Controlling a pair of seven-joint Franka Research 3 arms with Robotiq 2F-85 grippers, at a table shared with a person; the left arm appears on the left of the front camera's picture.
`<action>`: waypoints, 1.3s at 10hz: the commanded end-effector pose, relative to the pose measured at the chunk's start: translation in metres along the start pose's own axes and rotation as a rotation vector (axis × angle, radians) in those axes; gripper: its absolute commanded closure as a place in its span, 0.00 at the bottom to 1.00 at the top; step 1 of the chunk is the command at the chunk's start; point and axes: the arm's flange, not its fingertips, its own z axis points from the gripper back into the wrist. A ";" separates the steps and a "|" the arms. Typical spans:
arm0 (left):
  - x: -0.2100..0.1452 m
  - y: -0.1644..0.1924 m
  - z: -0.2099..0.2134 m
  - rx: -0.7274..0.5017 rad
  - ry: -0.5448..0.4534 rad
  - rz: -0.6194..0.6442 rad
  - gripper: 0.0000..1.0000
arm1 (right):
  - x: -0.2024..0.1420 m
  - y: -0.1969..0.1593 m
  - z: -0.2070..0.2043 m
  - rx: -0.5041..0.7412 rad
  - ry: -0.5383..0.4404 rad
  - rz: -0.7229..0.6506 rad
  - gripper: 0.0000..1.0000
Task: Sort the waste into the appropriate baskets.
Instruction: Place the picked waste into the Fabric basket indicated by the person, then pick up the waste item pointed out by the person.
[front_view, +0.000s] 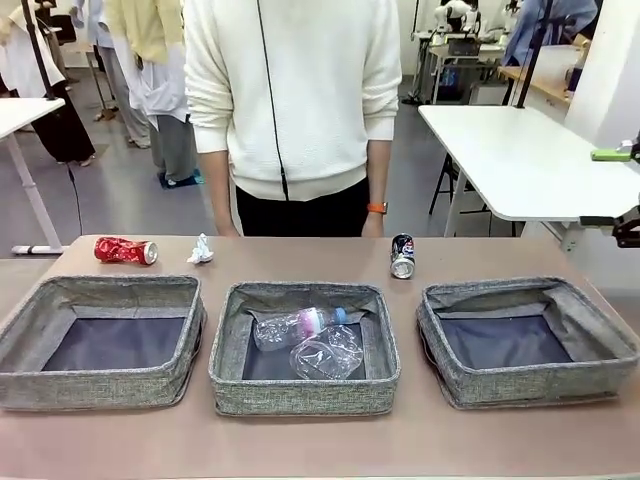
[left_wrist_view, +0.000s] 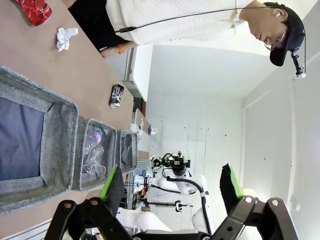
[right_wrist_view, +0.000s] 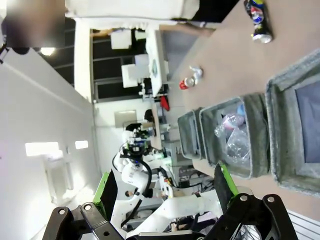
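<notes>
Three grey woven baskets stand in a row: left (front_view: 100, 385), middle (front_view: 305, 398), right (front_view: 530, 385). Inside the middle basket lie a clear plastic bottle (front_view: 296, 325) with a pink label and a clear plastic cup (front_view: 328, 355). Behind the baskets lie a crushed red can (front_view: 126, 250), crumpled white paper (front_view: 201, 250) and a dark blue-black can (front_view: 403, 256). My left gripper (left_wrist_view: 170, 187) is open and empty, off the table's left end. My right gripper (right_wrist_view: 162, 187) is open too, holding nothing, off the right end. Both wrist views show the baskets (left_wrist_view: 30, 145) (right_wrist_view: 295, 135) and cans (left_wrist_view: 116, 96) (right_wrist_view: 258, 20).
A person in a white sweater (front_view: 300, 90) stands at the far edge with arms down, wearing an orange wristband (front_view: 377, 208). A white table (front_view: 530, 160) stands at the back right. The bare tabletop (front_view: 300, 445) runs along the near edge.
</notes>
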 end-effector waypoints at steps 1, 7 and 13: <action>-0.003 -0.003 0.002 0.008 0.011 0.007 0.00 | 0.000 0.003 0.006 0.000 0.001 0.000 0.00; -0.003 -0.003 0.002 0.008 0.011 0.007 0.00 | 0.000 0.003 0.006 0.000 0.001 0.000 0.00; -0.003 -0.003 0.002 0.008 0.011 0.007 0.00 | 0.000 0.003 0.006 0.000 0.001 0.000 0.00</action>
